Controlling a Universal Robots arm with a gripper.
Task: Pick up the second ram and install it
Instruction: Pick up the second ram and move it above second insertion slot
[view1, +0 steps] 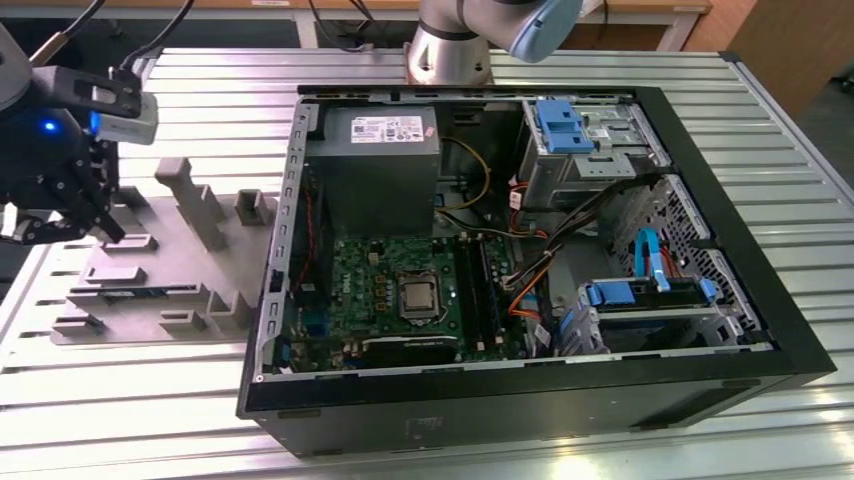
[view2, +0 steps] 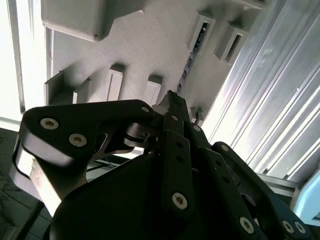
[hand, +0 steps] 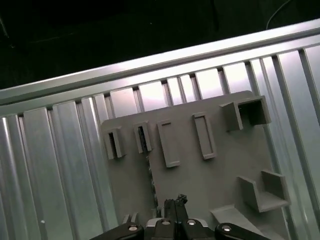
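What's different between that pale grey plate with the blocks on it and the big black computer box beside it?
The grey plate is pale, low and flat, with small raised blocks; the computer case is black, far larger and deeper. The plate carries a thin ram stick; the case, lying open, shows a green motherboard and many cables. Both rest on the ribbed metal table.

Shiny ribbed metal table, matt grey plastic tray, black painted metal case, matt black gripper
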